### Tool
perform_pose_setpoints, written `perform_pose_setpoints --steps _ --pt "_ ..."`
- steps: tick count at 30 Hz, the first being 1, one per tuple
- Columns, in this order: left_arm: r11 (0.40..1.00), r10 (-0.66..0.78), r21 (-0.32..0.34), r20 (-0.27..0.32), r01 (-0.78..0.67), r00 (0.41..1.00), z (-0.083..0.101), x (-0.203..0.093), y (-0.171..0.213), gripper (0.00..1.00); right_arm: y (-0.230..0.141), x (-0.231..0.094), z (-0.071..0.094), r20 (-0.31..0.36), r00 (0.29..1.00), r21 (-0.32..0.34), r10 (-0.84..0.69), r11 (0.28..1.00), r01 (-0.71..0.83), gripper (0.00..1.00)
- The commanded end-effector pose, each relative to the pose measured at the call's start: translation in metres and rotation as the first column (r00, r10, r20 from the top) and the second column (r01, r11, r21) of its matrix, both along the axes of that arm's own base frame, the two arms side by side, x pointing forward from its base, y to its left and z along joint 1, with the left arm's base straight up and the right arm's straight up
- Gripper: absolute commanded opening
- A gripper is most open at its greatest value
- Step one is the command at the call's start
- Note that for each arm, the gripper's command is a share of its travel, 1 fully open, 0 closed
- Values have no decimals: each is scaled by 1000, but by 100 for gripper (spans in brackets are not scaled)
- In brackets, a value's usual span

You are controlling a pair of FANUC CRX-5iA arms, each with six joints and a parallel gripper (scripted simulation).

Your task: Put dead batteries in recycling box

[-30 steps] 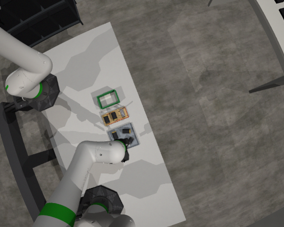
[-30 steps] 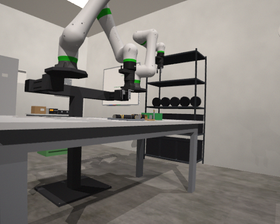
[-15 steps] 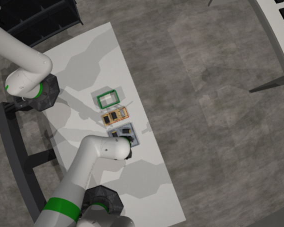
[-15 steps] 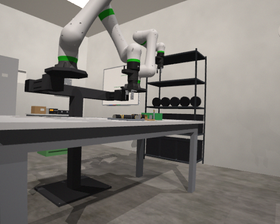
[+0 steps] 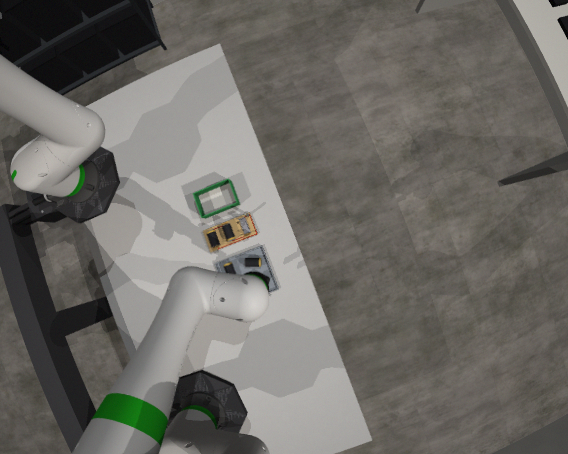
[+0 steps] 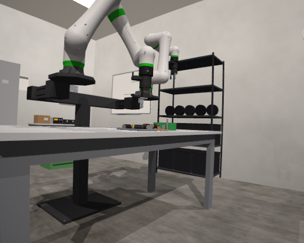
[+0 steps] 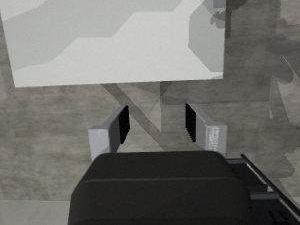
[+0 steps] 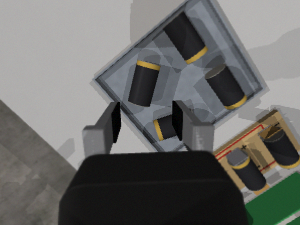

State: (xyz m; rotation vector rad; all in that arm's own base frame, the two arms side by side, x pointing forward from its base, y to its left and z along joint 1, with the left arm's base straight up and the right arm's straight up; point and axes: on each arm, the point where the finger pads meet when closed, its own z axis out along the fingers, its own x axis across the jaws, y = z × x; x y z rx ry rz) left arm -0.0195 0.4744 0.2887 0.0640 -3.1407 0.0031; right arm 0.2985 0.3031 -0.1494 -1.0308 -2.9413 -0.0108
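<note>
The right gripper [image 8: 147,116] [image 6: 141,103] is open and empty, above the grey tray [image 8: 192,81] [image 5: 265,262]. Black batteries with yellow bands lie in it: one battery [image 8: 144,84] at the left, one [image 8: 185,38] at the top, one [image 8: 226,86] at the right, and a short-looking one [image 8: 164,127] partly behind a finger. Two more batteries [image 8: 282,148] [image 5: 227,231] sit in the wooden holder [image 8: 255,144] [image 5: 237,228]. The green recycling box [image 5: 197,204] [image 6: 172,126] stands upright and looks empty. The left gripper [image 7: 157,121] [image 6: 173,77] is open and empty. Whether the bulb is lit cannot be told.
The holder lies between the tray and the green box on the white table [image 5: 167,150] [image 7: 120,59]. The right arm [image 5: 187,300] covers part of the tray in the top view. The left arm [image 5: 57,120] stands away from the objects. A black shelf [image 6: 191,89] stands behind.
</note>
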Motion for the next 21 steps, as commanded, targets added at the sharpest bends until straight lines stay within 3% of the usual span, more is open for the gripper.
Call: perform_pose_setpoints --steps 1,16,18,21 --pt "1000 0 2 0 0 1000 1 0 0 100 1 0 1 22 980 -13 -200 980 200 90" --pt "1000 0 2 0 0 1000 1 0 0 100 1 0 0 22 962 -13 -271 962 271 90" --pt "1000 0 2 0 0 1000 1 0 0 100 1 0 -10 22 962 -13 -271 962 271 90" --pt "1000 0 2 0 0 1000 1 0 0 100 1 0 -46 22 962 -13 -271 962 271 90"
